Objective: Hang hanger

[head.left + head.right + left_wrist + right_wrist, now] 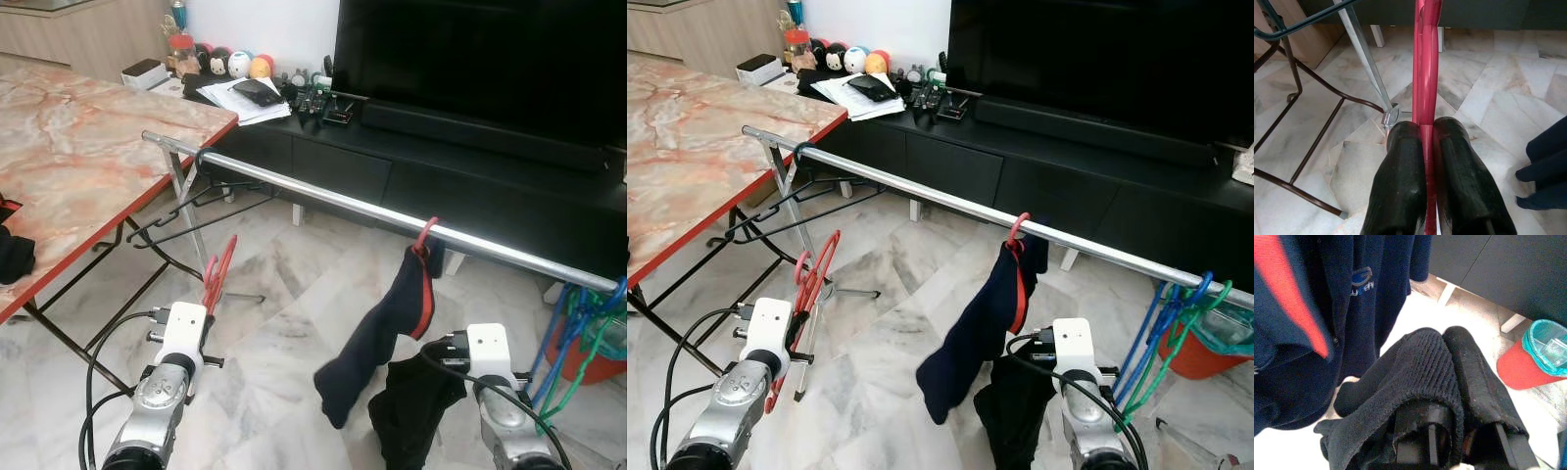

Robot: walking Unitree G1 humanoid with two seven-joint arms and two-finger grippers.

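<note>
Left gripper (1425,147) clamped on red hanger (219,271), near left, below rail (372,210). Right gripper (1449,377) closed on black cloth (416,411). Light, stiff, thin plastic, probably slippery; best gripped at bottom bar, hook free.

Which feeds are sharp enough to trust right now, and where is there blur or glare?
Left and right eye views: evenly lit and sharp; the rail carries a bright sheen. Left wrist view: crisp on the left pincer clamping the red hanger. Right wrist view: soft, the floor washed out white, dark cloth draped over the right pincer.
</note>
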